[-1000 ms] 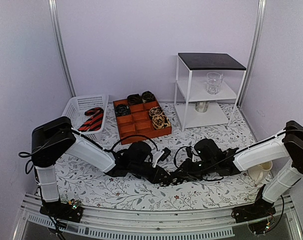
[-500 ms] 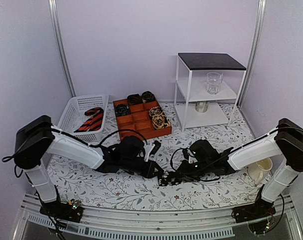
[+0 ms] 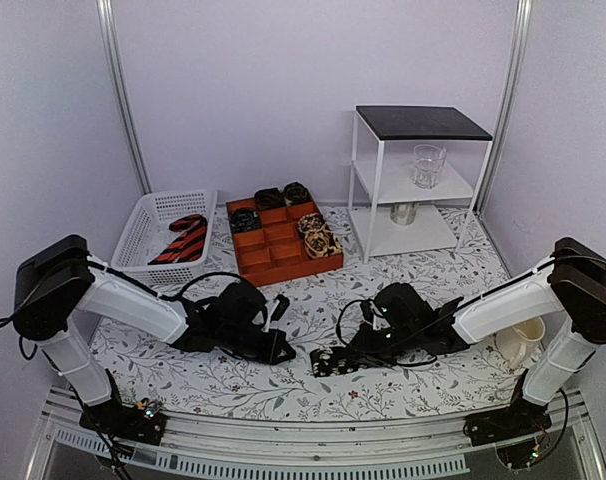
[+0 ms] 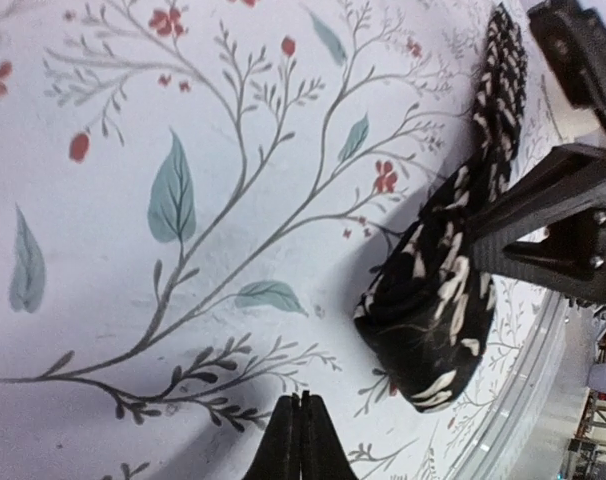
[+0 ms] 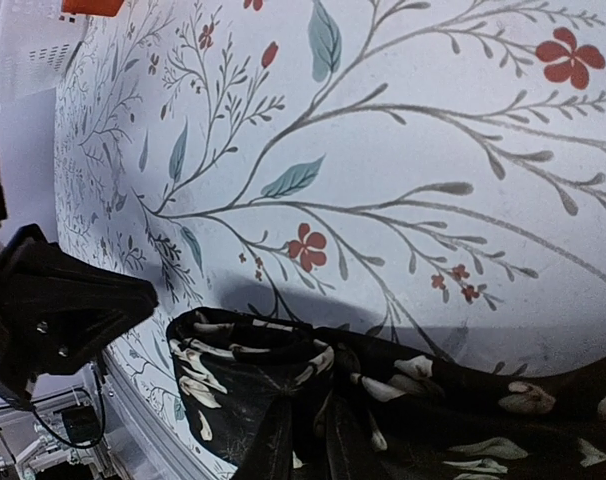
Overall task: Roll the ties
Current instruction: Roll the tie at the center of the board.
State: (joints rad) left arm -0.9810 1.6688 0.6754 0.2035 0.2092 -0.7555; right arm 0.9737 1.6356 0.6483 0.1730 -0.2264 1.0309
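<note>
A black tie with pale leaf-shaped marks [image 5: 233,370] lies partly coiled on the floral tablecloth, its tail running right [image 5: 543,400]. My right gripper [image 5: 328,425] is shut on the coil, low over the cloth; in the top view it [image 3: 330,360] is at front centre. In the left wrist view the same tie [image 4: 433,310] is a loose lump with a strip leading up right. My left gripper [image 4: 301,405] is shut and empty, a short way left of the tie; it also shows in the top view [image 3: 278,350].
An orange compartment tray [image 3: 273,262] with several rolled ties stands at the back. A white basket [image 3: 148,215] holds a red-and-black striped tie [image 3: 183,240]. A white shelf [image 3: 383,235] with a glass [image 3: 428,165] stands back right. A mug [image 3: 523,345] is by the right arm.
My left gripper has drawn back to the left, away from the tie and the right gripper. My right gripper has shifted slightly left with the tie in it.
</note>
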